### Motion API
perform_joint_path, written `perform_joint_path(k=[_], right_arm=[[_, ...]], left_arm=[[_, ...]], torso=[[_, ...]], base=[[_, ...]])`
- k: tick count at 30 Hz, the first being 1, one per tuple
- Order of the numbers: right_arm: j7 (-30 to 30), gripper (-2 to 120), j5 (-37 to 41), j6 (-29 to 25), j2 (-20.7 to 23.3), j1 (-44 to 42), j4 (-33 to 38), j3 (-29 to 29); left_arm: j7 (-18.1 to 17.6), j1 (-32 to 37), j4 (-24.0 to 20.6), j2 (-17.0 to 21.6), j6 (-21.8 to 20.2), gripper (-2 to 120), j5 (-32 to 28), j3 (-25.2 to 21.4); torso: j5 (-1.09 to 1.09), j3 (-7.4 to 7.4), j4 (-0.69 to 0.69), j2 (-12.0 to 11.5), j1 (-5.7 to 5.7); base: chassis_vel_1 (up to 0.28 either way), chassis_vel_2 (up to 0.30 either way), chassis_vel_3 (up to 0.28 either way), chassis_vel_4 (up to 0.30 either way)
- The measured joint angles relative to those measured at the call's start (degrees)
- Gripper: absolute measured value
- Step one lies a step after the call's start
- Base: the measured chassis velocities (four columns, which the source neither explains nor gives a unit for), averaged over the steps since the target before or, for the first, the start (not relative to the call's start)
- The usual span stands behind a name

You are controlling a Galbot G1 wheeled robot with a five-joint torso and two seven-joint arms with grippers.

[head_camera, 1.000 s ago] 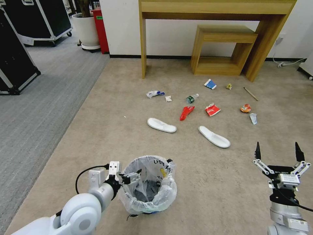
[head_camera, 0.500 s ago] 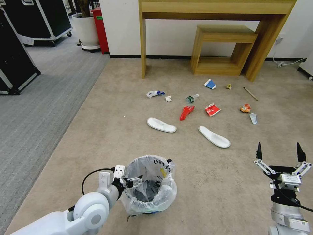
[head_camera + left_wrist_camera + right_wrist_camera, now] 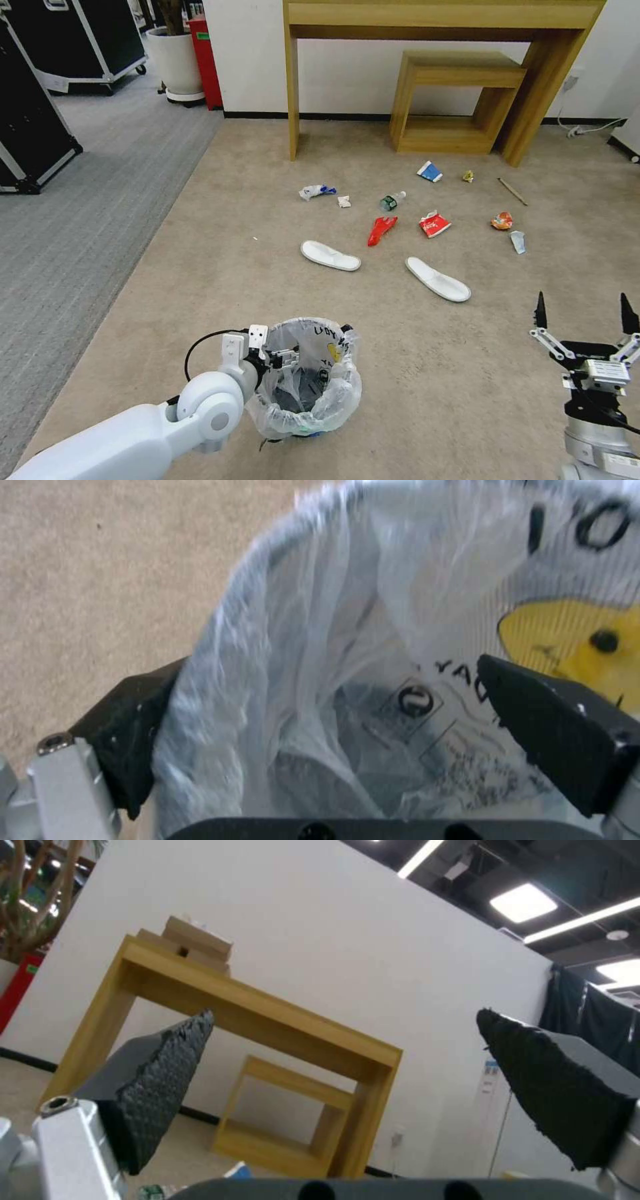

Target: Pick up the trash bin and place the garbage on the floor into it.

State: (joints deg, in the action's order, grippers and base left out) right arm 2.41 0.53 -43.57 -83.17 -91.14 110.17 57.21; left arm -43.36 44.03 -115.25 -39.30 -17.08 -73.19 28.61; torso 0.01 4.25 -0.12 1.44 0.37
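The trash bin [image 3: 333, 393], lined with a crinkly whitish bag, stands on the beige floor [image 3: 220, 287] close in front of me. My left gripper [image 3: 280, 357] is open at its near-left rim. In the left wrist view one finger [image 3: 130, 725] is outside the bag [image 3: 320, 630] and the other [image 3: 560, 725] is inside. The garbage lies farther out: two white slippers [image 3: 330, 255] [image 3: 438, 279], a red wrapper [image 3: 381, 229], a bottle [image 3: 392, 201], a carton [image 3: 430, 171], an orange wrapper [image 3: 501, 221] and a stick [image 3: 512, 191]. My right gripper [image 3: 583, 313] [image 3: 347, 1065] hangs open at the lower right, holding nothing.
A wooden desk [image 3: 293, 100] and a low wooden stool [image 3: 460, 100] stand against the far wall behind the litter. Grey carpet [image 3: 67, 220], black cases [image 3: 27, 133], a white planter [image 3: 177, 63] and a red bin [image 3: 205, 60] lie to the left.
My left arm has reached to the right, bringing its gripper lower and a little further over the bin's rim. The right gripper has moved a little to the right.
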Motion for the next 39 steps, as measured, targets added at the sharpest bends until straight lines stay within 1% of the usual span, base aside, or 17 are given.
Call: perform_joint_path(k=[7,14,16,17,18,20,21,22,25,26,29,30,33,34,36,37,39], right_arm=[[0.62,100,0.27,-0.73,0.09,-0.05,-1.12,0.22],[0.69,100,0.25,-1.07,0.11,0.10,-1.76,0.01],[0.55,100,0.35,-1.08,0.28,0.26,-1.77,0.05],[0.38,100,0.64,-1.08,0.46,0.45,-1.77,0.17],[0.38,100,0.64,-1.08,0.46,0.45,-1.77,0.17],[0.06,100,1.10,-1.08,0.66,0.61,-1.90,0.23],[-0.22,99,1.29,-1.08,0.79,0.70,-2.04,0.25],[-0.22,99,1.29,-1.08,0.79,0.70,-2.04,0.25],[-0.45,99,1.47,-1.20,0.98,0.86,-2.27,0.35],[-0.45,99,1.47,-1.20,0.98,0.86,-2.27,0.35],[-0.53,100,1.56,-1.38,0.95,1.00,-2.45,0.28],[-0.53,100,1.56,-1.38,0.95,1.00,-2.45,0.28],[-0.57,100,1.59,-1.50,0.89,1.27,-2.59,-0.08],[-0.57,100,1.59,-1.50,0.89,1.27,-2.59,-0.08],[-0.64,100,1.60,-1.53,0.86,1.33,-2.61,-0.19],[-0.64,100,1.60,-1.53,0.86,1.33,-2.61,-0.19],[-0.78,100,1.60,-1.60,0.83,1.40,-2.63,-0.34]], left_arm=[[-1.53,-0.01,1.05,-0.57,-0.94,100,-0.90,1.29],[-2.64,-1.91,2.22,-0.54,-2.20,100,-1.66,2.52],[-3.57,-2.50,2.23,-0.63,-2.51,100,-2.47,3.05],[-4.77,-3.00,2.42,-0.92,-2.63,96,-3.13,3.40],[-4.77,-3.00,2.42,-0.92,-2.63,96,-3.13,3.40],[-5.25,-3.25,2.81,-0.99,-2.65,91,-2.83,3.66],[-5.82,-3.27,2.52,-0.83,-2.92,86,-2.95,3.93],[-5.82,-3.27,2.52,-0.83,-2.92,86,-2.95,3.93],[-6.78,-3.26,1.07,0.26,-3.61,73,-3.59,4.78],[-6.78,-3.26,1.07,0.26,-3.61,73,-3.59,4.78],[-7.54,-3.24,0.32,0.85,-3.82,59,-4.28,4.83],[-7.54,-3.24,0.32,0.85,-3.82,59,-4.28,4.83],[-8.21,-3.00,-0.64,2.03,-4.21,43,-5.23,4.69],[-8.21,-3.00,-0.64,2.03,-4.21,43,-5.23,4.69],[-8.46,-2.74,-0.95,2.43,-4.29,36,-5.53,4.44],[-8.46,-2.74,-0.95,2.43,-4.29,36,-5.53,4.44],[-8.87,-2.16,-1.51,3.09,-4.66,27,-5.76,3.91]], torso=[[0.00,0.00,0.01,0.00,0.00],[0.02,-0.01,0.01,0.01,0.00],[0.01,-0.01,0.01,0.01,0.00],[0.02,-0.01,0.01,0.02,0.00],[0.02,-0.01,0.01,0.02,0.00],[0.03,-0.02,0.01,0.02,0.00],[0.02,-0.01,0.01,0.02,0.00],[0.02,-0.01,0.01,0.02,0.00],[0.00,-0.01,0.01,0.02,0.00],[0.00,-0.01,0.01,0.02,0.00],[-0.02,0.00,0.00,0.01,0.00],[-0.02,0.00,0.00,0.01,0.00],[-0.03,0.01,0.00,0.00,0.01],[-0.03,0.01,0.00,0.00,0.01],[-0.04,0.01,0.00,0.00,0.01],[-0.04,0.01,0.00,0.00,0.01],[-0.04,0.01,0.00,0.00,0.01]], base=[[0.000,0.000,0.000,0.000],[0.000,0.000,0.000,0.000],[0.000,0.000,0.000,0.000],[0.000,0.000,0.000,0.000],[0.000,0.000,0.000,0.000],[0.000,0.000,0.000,0.000],[0.000,0.000,0.000,0.000],[0.000,0.000,0.000,0.000],[0.000,0.000,0.000,0.000],[0.000,0.000,0.000,0.000],[0.000,0.000,0.000,0.000],[0.000,0.000,0.000,0.000],[0.000,0.000,0.000,0.000],[0.000,0.000,0.000,0.000],[0.000,0.000,0.000,0.000],[0.000,0.000,0.000,0.000],[0.000,0.000,0.000,0.000]])
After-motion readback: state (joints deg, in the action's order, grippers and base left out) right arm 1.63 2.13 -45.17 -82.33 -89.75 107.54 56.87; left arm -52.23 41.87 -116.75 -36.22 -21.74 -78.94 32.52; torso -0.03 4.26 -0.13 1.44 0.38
